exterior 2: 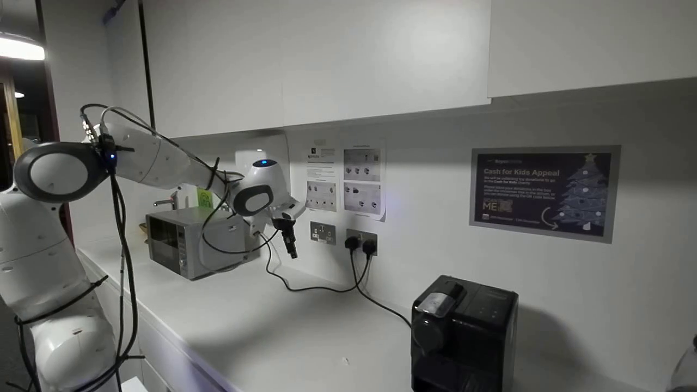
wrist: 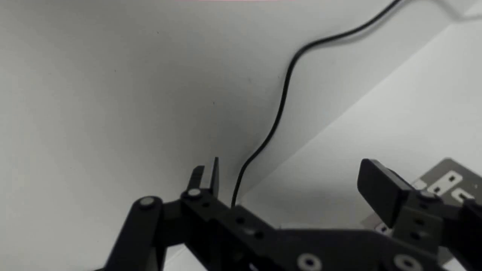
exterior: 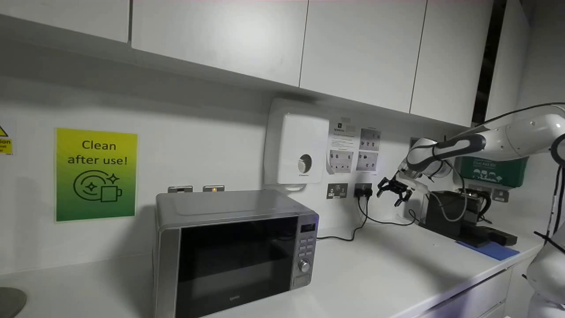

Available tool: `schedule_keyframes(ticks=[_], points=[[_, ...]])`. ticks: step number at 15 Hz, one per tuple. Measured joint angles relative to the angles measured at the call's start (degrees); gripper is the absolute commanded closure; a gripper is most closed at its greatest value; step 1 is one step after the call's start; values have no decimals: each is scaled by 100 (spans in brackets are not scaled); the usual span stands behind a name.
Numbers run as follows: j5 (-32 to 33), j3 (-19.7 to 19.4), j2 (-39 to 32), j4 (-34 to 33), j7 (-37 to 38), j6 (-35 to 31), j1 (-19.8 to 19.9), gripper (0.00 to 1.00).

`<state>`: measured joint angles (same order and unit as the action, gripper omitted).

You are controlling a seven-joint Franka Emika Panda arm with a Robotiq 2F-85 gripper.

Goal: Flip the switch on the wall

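A dark grey double wall socket (exterior: pixel 337 191) with white switches and no plugs is on the wall; it also shows in an exterior view (exterior 2: pixel 323 233). Beside it is a socket (exterior 2: pixel 371 237) holding two black plugs. My gripper (exterior: pixel 388 198) is open and empty, above the counter and apart from the sockets; it also shows in an exterior view (exterior 2: pixel 294 255). In the wrist view, its fingers (wrist: pixel 289 163) are wide apart. The unplugged socket (wrist: pixel 465 182) is at lower right, partly hidden behind the right finger. Switch positions are too small to tell.
A microwave (exterior: pixel 236 260) stands on the counter (exterior: pixel 375 260). A black cable (wrist: pixel 284 88) runs along it below my gripper. A coffee machine (exterior 2: pixel 465 337) stands beyond the plugged socket. Cabinets (exterior: pixel 362 48) hang overhead. Two switch plates (exterior: pixel 180 189) are behind the microwave.
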<state>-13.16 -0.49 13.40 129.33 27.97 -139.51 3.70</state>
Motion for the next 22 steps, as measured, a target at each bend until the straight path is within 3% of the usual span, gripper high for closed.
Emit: schedule_keyframes(ticks=[4, 5, 8, 11, 16, 17, 19, 22], points=[[-166, -134, -310, -319, 540, -744, 146, 2], [-167, -152, -390, -389, 704, -954, 181, 20], [-146, -190, -664, -569, 1265, -1662, 292, 37], [1, -234, -954, -714, 1777, -2231, 418, 62], [520, -321, -1362, -1001, 2546, -2598, 559, 99], [599, -342, -1426, -1072, 2663, -2599, 560, 81], [628, -346, -1524, -1174, 2756, -2599, 557, 97], [628, -346, -1579, -1234, 2764, -2599, 551, 98]])
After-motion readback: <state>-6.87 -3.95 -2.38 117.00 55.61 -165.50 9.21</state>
